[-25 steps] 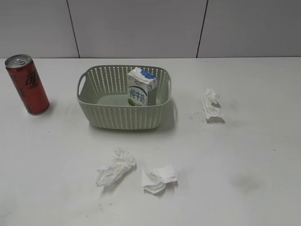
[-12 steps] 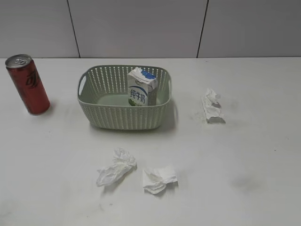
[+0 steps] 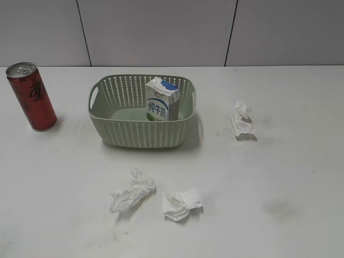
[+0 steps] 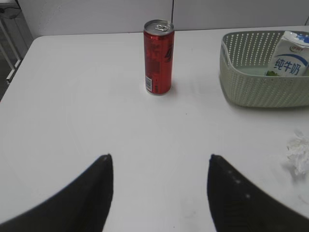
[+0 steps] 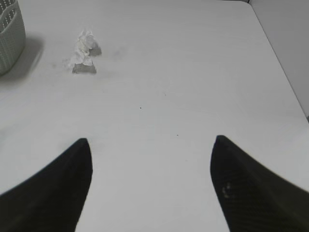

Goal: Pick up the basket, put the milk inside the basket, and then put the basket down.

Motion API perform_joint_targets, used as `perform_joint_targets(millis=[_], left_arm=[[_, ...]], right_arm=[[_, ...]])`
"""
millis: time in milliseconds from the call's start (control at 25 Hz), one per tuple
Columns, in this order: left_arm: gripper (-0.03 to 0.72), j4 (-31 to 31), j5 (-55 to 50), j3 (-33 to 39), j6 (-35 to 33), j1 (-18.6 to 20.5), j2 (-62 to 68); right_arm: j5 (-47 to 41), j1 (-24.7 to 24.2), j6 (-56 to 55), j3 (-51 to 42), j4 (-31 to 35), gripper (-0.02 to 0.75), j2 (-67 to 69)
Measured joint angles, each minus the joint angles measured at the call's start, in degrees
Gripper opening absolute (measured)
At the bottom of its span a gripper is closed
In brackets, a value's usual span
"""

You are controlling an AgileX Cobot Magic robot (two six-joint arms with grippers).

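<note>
The sage-green basket (image 3: 141,131) rests on the white table, back centre in the exterior view. The milk (image 3: 161,100), a white carton with blue top and blue characters, stands upright inside it at the right. Both also show in the left wrist view, the basket (image 4: 260,87) at the right edge with the milk (image 4: 291,60) in it. A corner of the basket (image 5: 8,34) shows in the right wrist view. My left gripper (image 4: 159,157) is open and empty over bare table. My right gripper (image 5: 152,140) is open and empty. Neither gripper shows in the exterior view.
A red soda can (image 3: 31,97) stands left of the basket and also shows in the left wrist view (image 4: 158,57). Crumpled tissues lie at the front (image 3: 133,189) (image 3: 182,204) and to the right (image 3: 242,121). The table's right edge (image 5: 280,63) shows in the right wrist view.
</note>
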State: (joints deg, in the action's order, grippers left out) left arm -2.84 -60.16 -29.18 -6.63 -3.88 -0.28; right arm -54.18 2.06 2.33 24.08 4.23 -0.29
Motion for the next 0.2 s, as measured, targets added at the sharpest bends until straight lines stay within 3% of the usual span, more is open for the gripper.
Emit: perform_joint_targets(millis=[200], left_arm=[[0.458,0.0,0.0,0.0,0.0,0.0,0.0]], right_arm=[[0.0,0.0,0.0,0.0,0.0,0.581,0.0]])
